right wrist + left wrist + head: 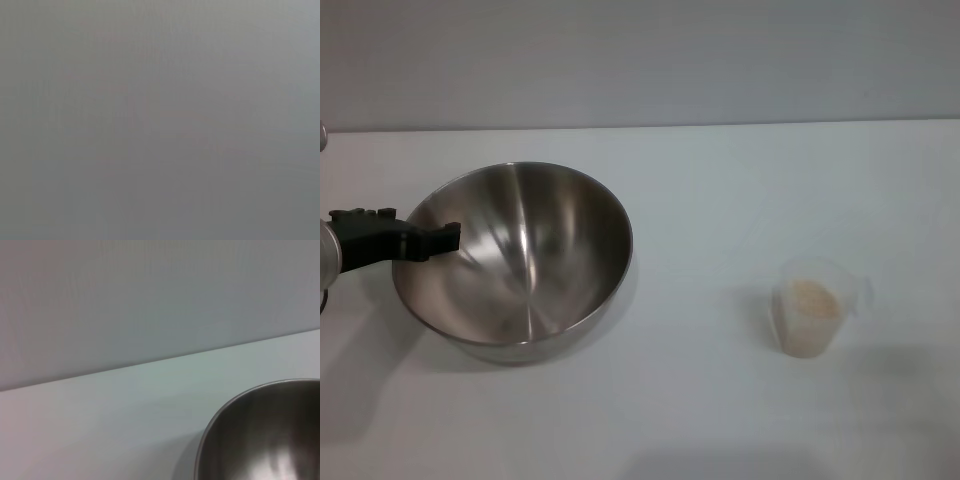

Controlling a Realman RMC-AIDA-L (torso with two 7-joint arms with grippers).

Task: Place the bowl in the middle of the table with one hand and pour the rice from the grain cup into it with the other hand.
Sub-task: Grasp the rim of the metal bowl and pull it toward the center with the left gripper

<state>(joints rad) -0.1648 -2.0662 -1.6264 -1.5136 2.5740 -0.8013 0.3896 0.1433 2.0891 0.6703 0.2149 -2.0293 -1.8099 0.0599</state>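
While the left pincer [438, 240] reaches over the shiny steel bowl's [535, 255] rim left of centre on the white tabletop [720, 190], rice [808, 300] sits unpoured in the clear plastic cup [810, 320] — the right pincer is unseen.

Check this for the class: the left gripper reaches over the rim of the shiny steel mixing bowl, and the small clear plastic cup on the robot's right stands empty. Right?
Not quite. The head view shows the small clear plastic cup holding pale rice, not empty. The rest stands: the left gripper reaches over the rim of the shiny steel mixing bowl.

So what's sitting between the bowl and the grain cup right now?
Nothing: in the head view only bare table separates the bowl from the grain cup.
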